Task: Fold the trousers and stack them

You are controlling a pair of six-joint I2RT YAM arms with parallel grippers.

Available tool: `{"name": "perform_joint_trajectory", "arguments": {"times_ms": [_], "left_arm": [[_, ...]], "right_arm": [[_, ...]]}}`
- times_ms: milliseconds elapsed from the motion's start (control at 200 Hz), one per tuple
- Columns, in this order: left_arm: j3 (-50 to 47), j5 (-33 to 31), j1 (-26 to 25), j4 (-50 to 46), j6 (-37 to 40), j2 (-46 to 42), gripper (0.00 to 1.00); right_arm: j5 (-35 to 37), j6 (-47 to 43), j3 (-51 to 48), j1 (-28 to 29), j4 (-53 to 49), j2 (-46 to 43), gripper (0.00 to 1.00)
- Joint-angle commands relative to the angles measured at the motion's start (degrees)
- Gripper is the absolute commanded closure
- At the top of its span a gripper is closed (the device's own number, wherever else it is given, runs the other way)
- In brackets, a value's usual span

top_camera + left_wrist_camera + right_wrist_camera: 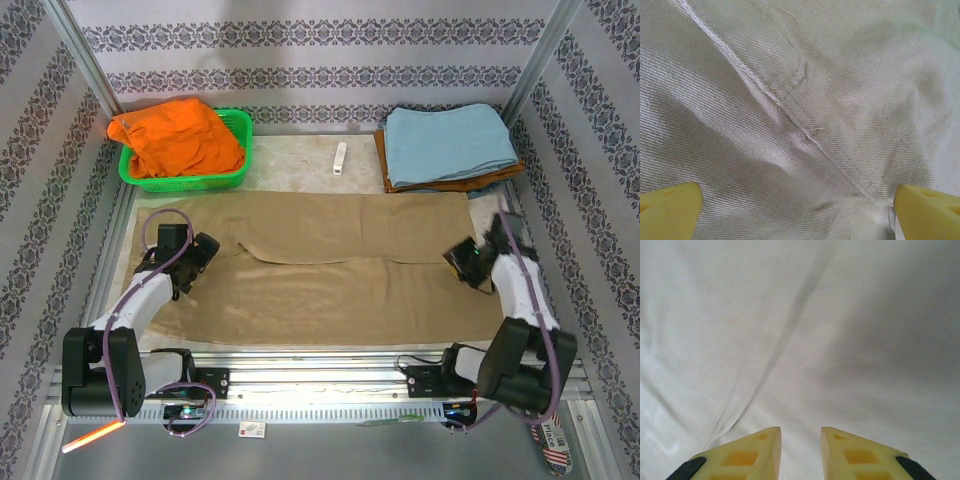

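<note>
The khaki trousers lie spread flat across the table, waist end to the left and both legs running right. My left gripper hovers low over the waist end. Its yellow fingertips stand wide apart, open, over a stitched seam. My right gripper is over the leg ends near the right edge of the cloth. In the right wrist view its fingers leave a narrow gap above smooth trouser cloth, with nothing between them.
A green basket holding an orange garment stands at the back left. A light-blue folded cloth tops a stack at the back right. A small white object lies between them. Patterned walls enclose the table.
</note>
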Motion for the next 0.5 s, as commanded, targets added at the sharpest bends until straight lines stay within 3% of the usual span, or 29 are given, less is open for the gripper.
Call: {"name": "perform_joint_trajectory", "arguments": {"times_ms": [0, 120, 195, 495], "left_arm": [[4.4, -0.3, -0.5, 0.6, -0.4, 2.6, 0.02], [4.9, -1.9, -0.5, 2.3, -0.9, 5.1, 0.02], [4.6, -4.2, -0.3, 2.6, -1.2, 6.2, 0.01], [5.0, -3.8, 0.8, -1.1, -1.1, 8.6, 0.00]], "right_arm": [[3.7, 1.1, 8.9, 9.2, 2.1, 9.8, 0.79], [3.6, 3.4, 18.2, 12.1, 3.1, 25.2, 0.96], [1.9, 4.5, 20.6, 11.1, 3.6, 31.1, 1.00], [-2.6, 6.0, 13.2, 0.7, 8.2, 31.8, 1.00]]}}
